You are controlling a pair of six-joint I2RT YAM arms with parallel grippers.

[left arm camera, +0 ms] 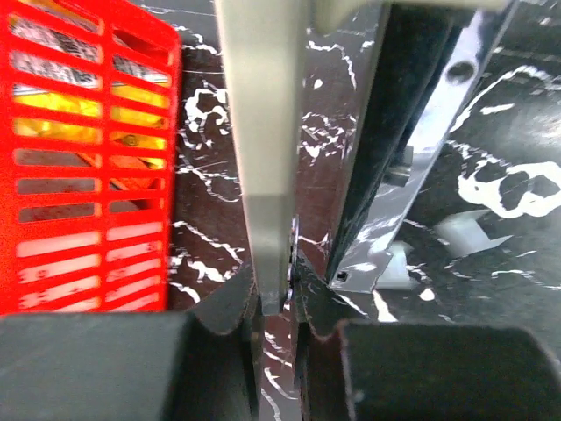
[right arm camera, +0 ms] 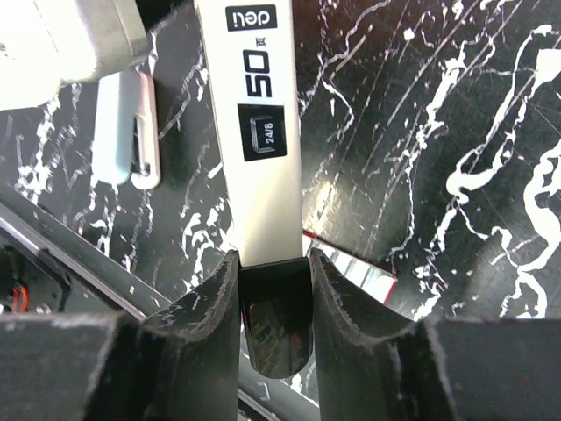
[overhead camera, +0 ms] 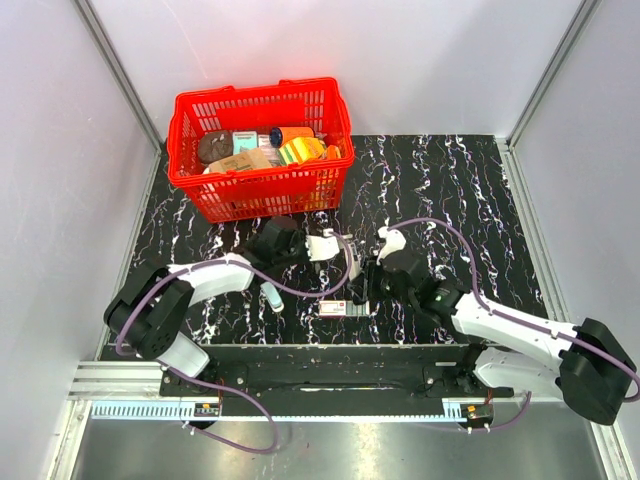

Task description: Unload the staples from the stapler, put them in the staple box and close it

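**Clerk:** First entry, the stapler?

**Arms:** One stapler (right arm camera: 263, 175), mid-table in front of the red basket (overhead camera: 262, 196), held between my two pincers. The pale labelled face is turned to my right wrist camera, with the black butt end nearest it. It is lifted off the table.

**Clerk:** Right side?

**Arms:** My right gripper (right arm camera: 274, 267) is narrowed to the width of that black end, with both fingers pressed on its sides. The long axis runs straight out from the fingers, away from the wrist.

**Clerk:** Left side?

**Arms:** My left gripper (left arm camera: 279, 289) is almost closed, pinching a thin pale strip seen edge-on. I judge that strip to be the stapler's top arm. The dark body with its silvery channel sits just to the right of it and splays away, so the stapler looks hinged open.

**Clerk:** Which arm is nearer?

**Arms:** Neither, as both are touching it. Staples are visible in the box on the table. The channel lies on the left side, so I expect the next move to work along that long axis.

**Clerk:** Sundries?

**Arms:** One pale blue-white bar (right arm camera: 123, 132) lies on the table (right arm camera: 456, 105), apart from the stapler. One red-and-white box (right arm camera: 355, 267) shows a corner just beside my right finger.
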